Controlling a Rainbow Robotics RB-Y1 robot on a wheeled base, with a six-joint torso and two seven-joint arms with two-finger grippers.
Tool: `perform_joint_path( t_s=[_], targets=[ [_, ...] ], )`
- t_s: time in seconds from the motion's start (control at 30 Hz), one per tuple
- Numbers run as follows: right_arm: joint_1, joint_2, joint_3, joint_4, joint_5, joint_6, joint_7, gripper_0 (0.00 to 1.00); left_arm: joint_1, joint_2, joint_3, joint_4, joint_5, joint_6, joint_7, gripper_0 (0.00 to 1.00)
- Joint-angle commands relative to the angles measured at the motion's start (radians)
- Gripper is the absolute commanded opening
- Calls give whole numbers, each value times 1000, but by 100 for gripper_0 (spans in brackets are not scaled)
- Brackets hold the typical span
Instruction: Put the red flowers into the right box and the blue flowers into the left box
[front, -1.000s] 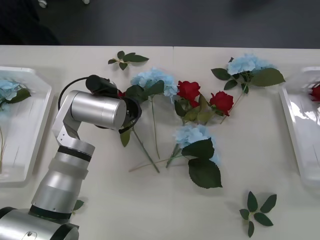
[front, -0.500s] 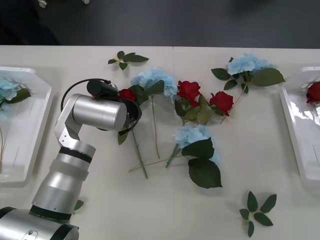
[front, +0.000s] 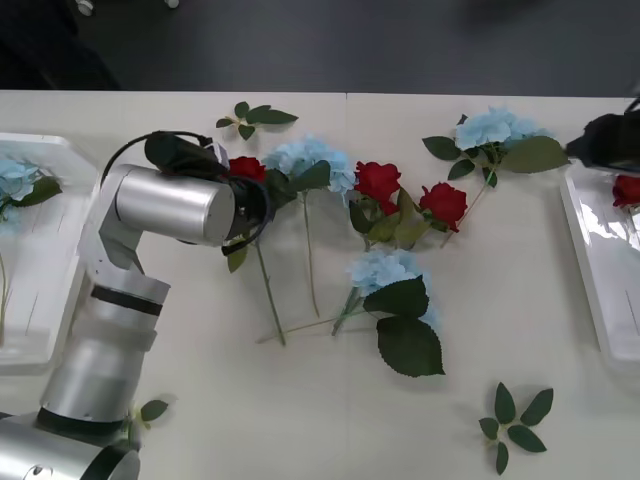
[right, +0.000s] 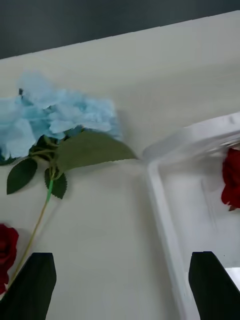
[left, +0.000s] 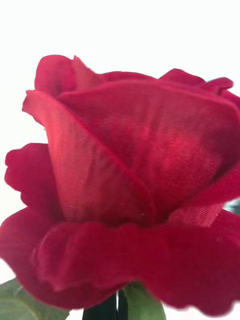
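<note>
Left wrist view: a deep-red fabric rose bloom (left: 135, 185) sits directly above the left gripper (left: 119, 307), whose dark fingers appear pressed together on the green stem, though little of them is visible. From the front, that rose (front: 247, 168) is at the left gripper (front: 232, 172), beside a pale-blue hydrangea head (front: 305, 160), its thin stem trailing toward the robot. Two more red roses (front: 378, 183) lie mid-table, with another blue head (front: 385, 268) nearer the robot and a third (front: 495, 127) at the far right. The right gripper (right: 122, 282), fingers spread apart, hovers at the rim of the shallow white plastic right box (right: 165, 225), which holds one red rose (right: 231, 177). The white left box (front: 85, 215) holds one blue flower (front: 15, 180). Loose green leaf sprigs (front: 515, 420) lie on the cream table (front: 200, 400).
</note>
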Motion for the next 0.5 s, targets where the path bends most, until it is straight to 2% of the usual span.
perform_joint_path(
  t_s=[0.03, 0.23, 0.37, 0.5],
  targets=[
    [-55, 107, 64, -25, 92, 29, -151, 79, -21, 72, 10, -119, 88, 55, -39, 0],
    [-87, 225, 145, -2, 181, 52, -266, 79, 5, 158, 30, -237, 251, 112, -163, 0],
    [-104, 279, 172, 20, 217, 52, -341, 79, 70, 163, 124, -329, 383, 115, -335, 0],
    [-122, 320, 176, 69, 267, 59, -378, 79, 119, 163, 217, -352, 571, 115, -513, 0]
  ],
)
